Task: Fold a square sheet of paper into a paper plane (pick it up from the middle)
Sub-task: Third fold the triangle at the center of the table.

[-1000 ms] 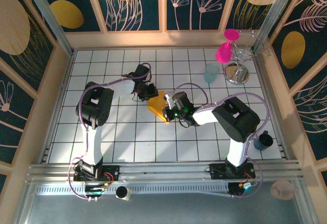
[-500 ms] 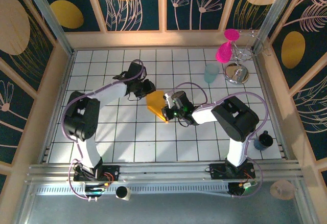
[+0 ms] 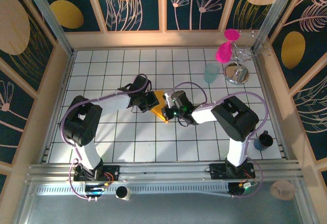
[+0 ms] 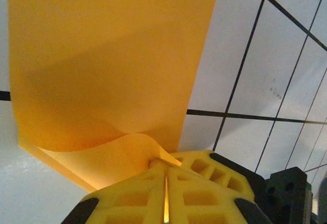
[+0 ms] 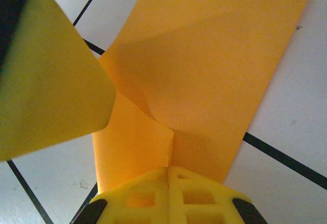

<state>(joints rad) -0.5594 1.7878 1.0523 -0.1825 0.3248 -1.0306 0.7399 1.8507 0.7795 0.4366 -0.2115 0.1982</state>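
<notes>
The orange-yellow sheet of paper [image 3: 159, 107], broad with one end curled over, lies mid-table between both grippers. My left gripper [image 3: 152, 102] is nearly shut just above it. In the left wrist view the paper [image 4: 102, 55] curls up towards the nearly closed yellow fingers [image 4: 127, 198], with the left gripper [image 4: 165, 170] over it, not pinching it. My right gripper [image 3: 168, 107] is shut on the paper's right side. In the right wrist view the right gripper [image 5: 169, 170] clamps a raised fold of the paper [image 5: 214, 70], and a left-gripper finger [image 5: 46, 75] looms at the upper left.
A pale teal cup [image 3: 211, 72], a shiny round metal stand [image 3: 236, 73] and pink pieces [image 3: 224, 52] stand at the back right. A dark cup [image 3: 263, 141] sits by the right edge. Wooden walls [image 3: 51, 81] ring the tiled table [image 3: 127, 142].
My left gripper came nearer from the far-left side of the paper and is nearly shut just above it. The paper now looks narrower from above. The right gripper has stayed shut on it.
</notes>
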